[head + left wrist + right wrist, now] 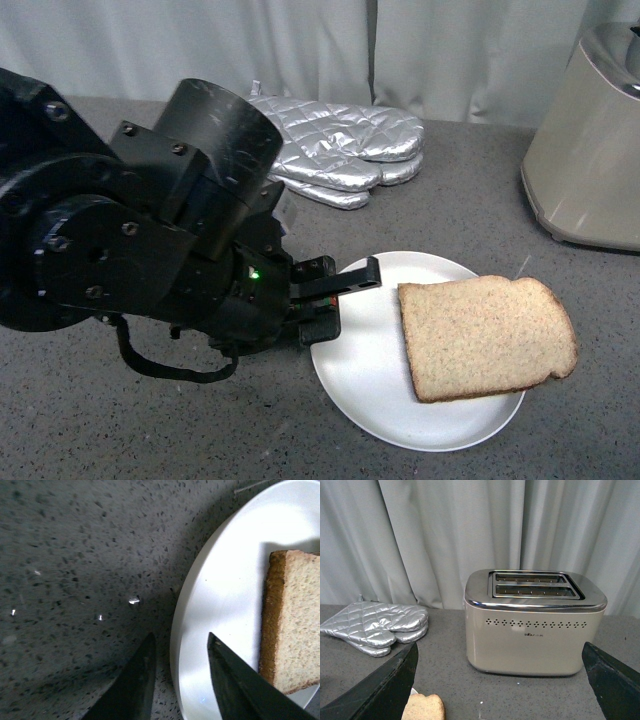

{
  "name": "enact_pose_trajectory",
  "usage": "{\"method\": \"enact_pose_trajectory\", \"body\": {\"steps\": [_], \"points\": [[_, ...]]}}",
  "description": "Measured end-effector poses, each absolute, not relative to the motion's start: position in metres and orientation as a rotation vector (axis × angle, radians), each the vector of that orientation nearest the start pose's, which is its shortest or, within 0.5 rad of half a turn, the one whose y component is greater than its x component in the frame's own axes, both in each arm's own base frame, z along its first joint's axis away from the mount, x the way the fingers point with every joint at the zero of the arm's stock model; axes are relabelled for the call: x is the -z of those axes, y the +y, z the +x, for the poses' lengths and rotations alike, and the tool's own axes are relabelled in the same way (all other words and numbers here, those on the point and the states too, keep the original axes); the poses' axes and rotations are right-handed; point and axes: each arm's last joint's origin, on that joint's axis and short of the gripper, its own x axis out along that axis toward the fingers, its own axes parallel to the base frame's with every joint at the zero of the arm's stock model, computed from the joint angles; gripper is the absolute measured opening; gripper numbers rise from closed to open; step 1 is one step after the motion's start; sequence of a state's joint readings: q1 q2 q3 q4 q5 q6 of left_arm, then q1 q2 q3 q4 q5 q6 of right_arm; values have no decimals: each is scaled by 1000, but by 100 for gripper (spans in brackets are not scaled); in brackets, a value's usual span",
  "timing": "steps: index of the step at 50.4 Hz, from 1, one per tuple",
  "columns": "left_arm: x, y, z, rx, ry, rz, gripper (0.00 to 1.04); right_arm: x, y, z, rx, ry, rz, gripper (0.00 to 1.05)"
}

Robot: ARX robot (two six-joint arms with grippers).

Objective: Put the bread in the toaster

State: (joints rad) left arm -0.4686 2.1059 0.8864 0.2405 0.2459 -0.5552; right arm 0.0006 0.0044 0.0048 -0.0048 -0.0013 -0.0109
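Front view taking in a dark speckled grey stone countertop (450, 190) running back to a pale grey pleated curtain (300, 50), with quilted silver oven mitts (345, 150) lying near it. Lying flat on a round white plate (370, 370), overhanging its right rim: a light-brown wholemeal bread slice (487, 335), near the large beige toaster with shiny slotted top (590, 160) but not touching it. Hovering with fingers apart, straddling the plate's left rim just beside the bread: black left gripper (180, 636); right gripper (500, 650) spreading wide, facing the toaster.

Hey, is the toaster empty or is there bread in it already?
Empty. Both slots of the toaster show only bare metal, and the bread lies flat on the plate.
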Motion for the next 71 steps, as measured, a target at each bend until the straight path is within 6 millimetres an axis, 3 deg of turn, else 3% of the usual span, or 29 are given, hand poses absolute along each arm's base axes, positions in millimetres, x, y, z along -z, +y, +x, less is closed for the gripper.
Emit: {"method": "enact_pose_trajectory", "body": {"steps": [4,11,17,20,25,27,29,34,39,45,66,71], "points": [[-52,-143,306,345,1100,-420,48,-164,0,98,-2,4,-11,95],[-85,-70,293,254,954,-548,77,-164,0,98,-2,4,-11,95],[-102,-12,264,163,888,-638,97,-164,0,98,-2,4,-11,95],[-102,7,249,113,841,-631,98,-164,0,98,-2,4,-11,95],[-99,31,225,3,599,-479,83,-164,0,98,-2,4,-11,95],[-103,38,202,-7,457,-372,76,-165,0,98,-2,3,-11,95],[-117,40,171,-11,322,-262,66,-165,0,98,0,4,-11,95],[-142,30,135,-24,235,-135,47,-165,0,98,-1,2,-11,95],[-161,7,108,-40,93,-37,28,-165,0,98,-1,1,-11,95],[-168,0,97,0,-8,-15,4,-165,0,98,1,1,-11,95],[-169,0,97,-2,-13,-9,5,-165,0,98,-2,1,-11,95],[-168,0,97,-3,-13,-7,27,-165,0,98,-2,1,-11,95]]}}
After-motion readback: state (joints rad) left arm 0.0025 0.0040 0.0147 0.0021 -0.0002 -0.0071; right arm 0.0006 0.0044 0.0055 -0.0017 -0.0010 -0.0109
